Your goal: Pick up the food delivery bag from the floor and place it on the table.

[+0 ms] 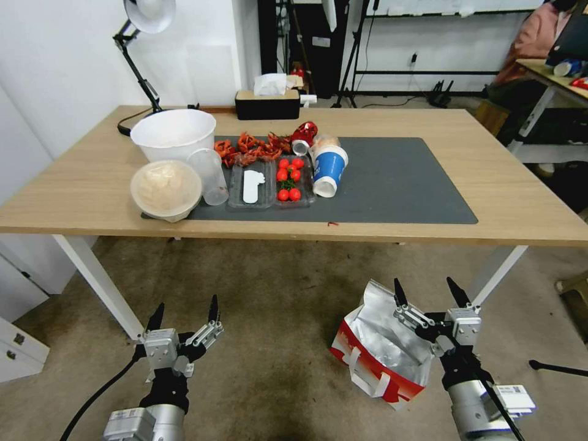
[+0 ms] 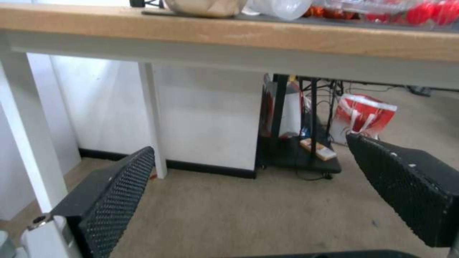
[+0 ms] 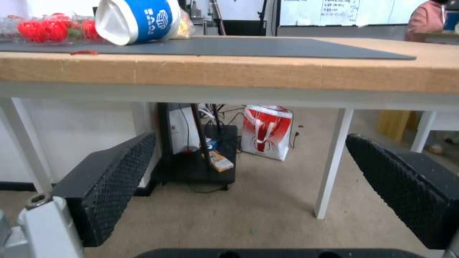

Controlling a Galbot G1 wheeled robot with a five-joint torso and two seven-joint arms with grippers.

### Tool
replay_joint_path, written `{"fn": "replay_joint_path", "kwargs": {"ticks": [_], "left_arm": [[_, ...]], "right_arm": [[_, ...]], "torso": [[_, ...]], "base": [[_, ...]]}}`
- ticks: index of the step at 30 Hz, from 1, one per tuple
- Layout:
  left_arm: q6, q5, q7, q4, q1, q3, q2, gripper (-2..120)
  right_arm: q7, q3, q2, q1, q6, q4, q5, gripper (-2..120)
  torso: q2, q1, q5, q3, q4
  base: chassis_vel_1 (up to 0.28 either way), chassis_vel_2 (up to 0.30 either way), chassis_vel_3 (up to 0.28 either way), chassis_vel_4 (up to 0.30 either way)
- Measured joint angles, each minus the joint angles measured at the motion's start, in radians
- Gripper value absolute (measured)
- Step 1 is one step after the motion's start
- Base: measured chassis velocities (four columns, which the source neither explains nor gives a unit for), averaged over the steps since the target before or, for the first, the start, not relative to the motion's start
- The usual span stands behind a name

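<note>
The table (image 1: 92,184) — light wood on white legs — carries a dark grey mat (image 1: 398,184). At the mat's 9 o'clock end sit a white bowl (image 1: 173,133), a covered bowl (image 1: 165,188), tomatoes (image 1: 289,179) and a tipped blue cup (image 1: 329,170). Below, the floor (image 1: 269,306) bears the food delivery bag (image 1: 380,349) at 5 o'clock, leaning.

From where I stand, the right pincer (image 1: 431,293) and its arm cover the far right corner of the food delivery bag (image 1: 380,349). Both arms run off the bottom edge. The tabletop (image 1: 73,184) loses its left end to the frame.
</note>
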Motion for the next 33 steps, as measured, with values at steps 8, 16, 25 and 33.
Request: {"fn": "replay_joint_path", "kwargs": {"ticks": [8,16,25,33], "left_arm": [[-0.001,0.009,-0.004,0.008,0.006,0.005,-0.002,100],[-0.002,0.01,-0.002,0.019,-0.006,0.007,0.001,100],[-0.004,0.009,0.005,0.024,-0.009,0.008,0.003,100],[-0.004,0.004,0.006,0.028,-0.01,0.009,0.008,100]], "right_arm": [[0.001,-0.005,0.001,-0.009,-0.007,0.016,0.021,100],[0.003,-0.001,0.0,-0.009,-0.009,0.01,0.024,100],[0.004,0.001,0.001,-0.007,-0.01,0.002,0.024,100],[0.004,0.007,0.0,-0.008,-0.014,-0.004,0.058,100]], "torso": [[-0.04,-0.016,0.0,-0.024,0.0],[-0.071,-0.029,0.0,-0.043,0.0],[-0.109,-0.044,0.0,-0.065,0.0],[-0.143,-0.057,0.0,-0.086,0.0001]], "base": [[0.0,0.0,0.0,0.0],[0.0,0.0,0.0,0.0],[0.0,0.0,0.0,0.0],[0.0,0.0,0.0,0.0]]}}
